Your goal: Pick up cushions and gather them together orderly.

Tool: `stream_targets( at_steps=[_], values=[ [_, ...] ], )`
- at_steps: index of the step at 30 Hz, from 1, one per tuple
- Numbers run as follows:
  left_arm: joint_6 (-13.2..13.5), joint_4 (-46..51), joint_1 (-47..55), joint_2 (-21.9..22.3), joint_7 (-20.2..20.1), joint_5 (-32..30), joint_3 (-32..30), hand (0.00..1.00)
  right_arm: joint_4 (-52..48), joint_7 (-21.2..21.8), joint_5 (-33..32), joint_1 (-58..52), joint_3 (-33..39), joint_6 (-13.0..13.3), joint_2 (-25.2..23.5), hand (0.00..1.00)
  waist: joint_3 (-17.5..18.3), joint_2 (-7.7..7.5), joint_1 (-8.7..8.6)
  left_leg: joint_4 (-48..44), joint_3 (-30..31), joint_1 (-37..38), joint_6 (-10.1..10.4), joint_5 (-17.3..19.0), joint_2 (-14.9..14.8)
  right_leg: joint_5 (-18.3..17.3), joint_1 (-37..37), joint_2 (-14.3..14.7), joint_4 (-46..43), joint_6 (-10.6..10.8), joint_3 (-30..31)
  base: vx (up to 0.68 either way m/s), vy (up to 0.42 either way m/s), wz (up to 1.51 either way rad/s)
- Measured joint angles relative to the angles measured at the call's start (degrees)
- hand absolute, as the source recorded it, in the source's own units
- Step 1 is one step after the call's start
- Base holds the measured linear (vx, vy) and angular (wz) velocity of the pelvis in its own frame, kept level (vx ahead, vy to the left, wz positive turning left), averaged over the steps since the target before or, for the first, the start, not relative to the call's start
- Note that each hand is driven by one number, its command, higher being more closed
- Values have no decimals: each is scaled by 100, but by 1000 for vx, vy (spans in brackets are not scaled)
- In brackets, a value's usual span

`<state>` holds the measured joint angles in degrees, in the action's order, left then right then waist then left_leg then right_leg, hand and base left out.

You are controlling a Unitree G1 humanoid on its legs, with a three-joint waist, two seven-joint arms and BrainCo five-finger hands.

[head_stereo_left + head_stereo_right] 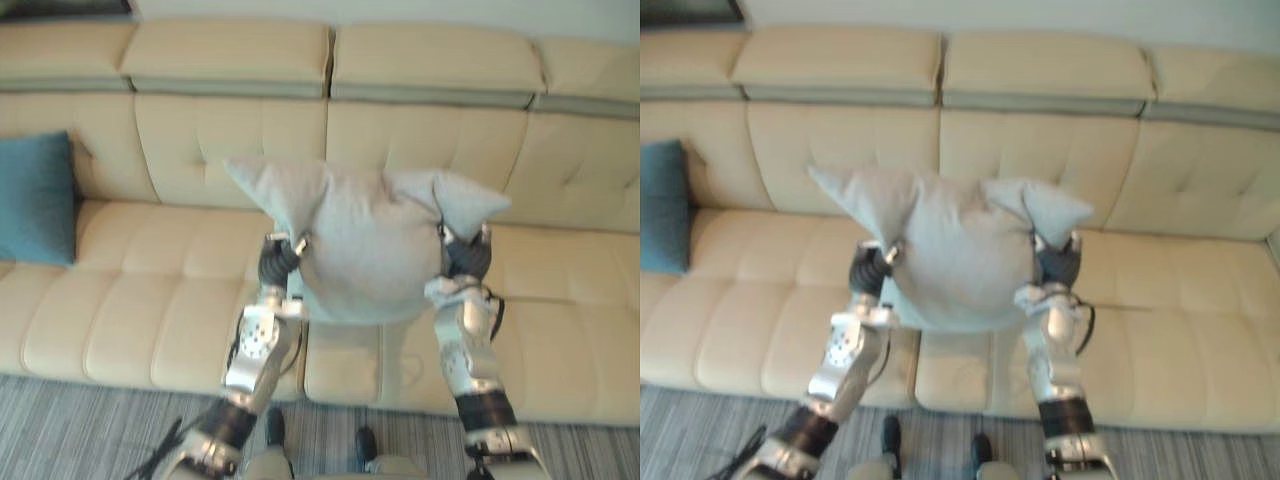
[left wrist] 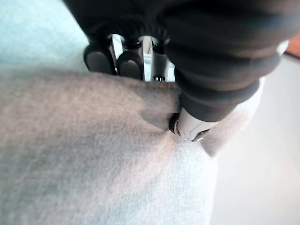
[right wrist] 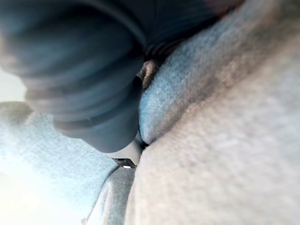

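Observation:
A light grey cushion hangs in the air in front of the cream sofa, carried between both hands, with its two upper corners sticking up and out. My left hand is at its left side. In the left wrist view its dark fingertips and thumb pinch a fold of the grey cloth. My right hand presses against the cushion's right side; in the right wrist view its dark cover lies against the bunched grey fabric. A teal cushion leans upright at the sofa's far left.
The sofa's long seat runs across the whole view, with its tufted backrest behind the held cushion. A grey striped floor covering lies in front of the sofa.

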<state>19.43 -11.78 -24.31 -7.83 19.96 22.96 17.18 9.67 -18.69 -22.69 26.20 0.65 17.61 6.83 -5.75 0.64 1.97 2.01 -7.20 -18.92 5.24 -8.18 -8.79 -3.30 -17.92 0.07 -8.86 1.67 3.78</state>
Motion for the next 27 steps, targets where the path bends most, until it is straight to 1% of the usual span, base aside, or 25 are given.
stream_targets(
  at_steps=[1,2,4,6,8,11,12,13,14,15,17,18,20,21,22,24,25,26,27],
  values=[
    [0,0,-101,2,42,-26,-30,100,-14,-30,29,104,19,0,6,100,-5,4,14,0,1,-63,-7,-26,7,-4,-91,-6,-60,5,-3,-206,3,1],
    [18,0,-384,1,169,-42,-52,100,-140,-162,47,317,102,-2,36,100,-17,18,76,0,6,-213,6,-66,21,-20,-305,-23,-213,27,-14,-138,1,5],
    [69,3,-662,-8,274,-45,-69,100,-263,-275,179,505,154,9,43,100,-36,37,140,9,8,-352,-15,-131,27,-34,-506,-40,-344,45,-34,-108,-5,6],
    [118,3,-999,-39,390,-45,-194,100,-263,-411,262,848,156,11,55,100,-55,63,146,42,16,-524,-16,-206,49,-65,-753,-76,-509,79,-62,-65,-8,7],
    [140,3,-1332,-49,496,-50,-296,100,-262,-522,262,1142,179,11,58,100,-166,114,134,195,32,-535,-45,-396,107,-108,-871,-123,-640,120,-98,-32,2,12],
    [151,1,-1545,-39,523,-195,-452,100,-222,-580,263,1373,272,9,54,100,-207,128,138,341,35,-562,-50,-519,189,-182,-1024,-198,-801,159,-128,22,-3,11],
    [158,-76,-1661,-78,567,-234,-490,100,-79,-606,262,1551,303,11,71,100,-253,164,125,379,63,-562,-62,-558,216,-193,-1030,-220,-810,171,-149,46,-8,10],
    [163,-146,-1720,-89,577,-258,-492,100,9,-607,262,1630,321,15,78,100,-275,166,126,379,64,-561,-63,-559,222,-195,-1031,-228,-816,175,-150,43,-15,8],
    [164,-459,-2023,-174,590,-259,-505,100,421,-616,255,2001,360,6,172,100,-384,182,127,379,72,-559,-68,-569,241,-205,-1038,-246,-846,190,-152,21,-9,4],
    [162,-609,-2177,-209,590,-259,-514,100,573,-615,250,2147,359,1,243,100,-439,187,129,379,96,-562,-65,-576,248,-207,-1045,-252,-862,194,-159,9,-14,6],
    [146,-976,-2634,-380,577,-258,-614,100,930,-610,238,2608,357,-18,392,100,-571,200,128,381,144,-726,-65,-618,265,-208,-1230,-267,-916,197,-170,-13,-25,4],
    [140,-1022,-2749,-391,572,-259,-697,100,970,-603,239,2740,350,-18,456,100,-640,220,127,383,156,-806,-60,-658,277,-207,-1322,-278,-947,197,-179,-2,-25,4],
    [139,-1033,-2773,-390,570,-260,-742,100,1027,-599,238,2814,354,-19,458,100,-719,225,128,383,160,-817,-54,-669,287,-207,-1341,-287,-962,197,-182,34,-19,3],
    [136,-1194,-2788,-383,572,-277,-772,100,1326,-598,241,2922,356,-35,459,100,-749,234,124,384,186,-823,-49,-673,325,-207,-1342,-295,-963,197,-196,52,-22,3],
    [134,-1227,-2791,-383,573,-278,-778,100,1393,-597,241,2947,355,-37,459,100,-749,234,122,383,193,-823,-39,-680,327,-207,-1341,-296,-963,197,-198,53,-24,6],
    [107,-1389,-2867,-368,587,-299,-779,100,1620,-607,240,3063,359,-64,486,100,-780,286,108,385,334,-889,71,-755,344,-207,-1357,-308,-961,196,-258,40,-42,15],
    [102,-1452,-2956,-374,589,-303,-790,100,1674,-611,238,3137,361,-73,515,100,-798,305,116,386,371,-951,82,-765,336,-207,-1408,-307,-961,195,-291,34,-56,17],
    [101,-1536,-3069,-376,590,-307,-835,100,1780,-606,238,3268,357,-73,553,100,-894,348,114,386,429,-966,82,-766,325,-207,-1410,-300,-962,195,-324,10,-43,10],
    [99,-1627,-3168,-379,589,-311,-845,100,1911,-605,237,3384,358,-79,592,100,-966,358,117,387,458,-974,95,-777,320,-206,-1412,-296,-962,194,-333,-5,-41,10]
  ],
)
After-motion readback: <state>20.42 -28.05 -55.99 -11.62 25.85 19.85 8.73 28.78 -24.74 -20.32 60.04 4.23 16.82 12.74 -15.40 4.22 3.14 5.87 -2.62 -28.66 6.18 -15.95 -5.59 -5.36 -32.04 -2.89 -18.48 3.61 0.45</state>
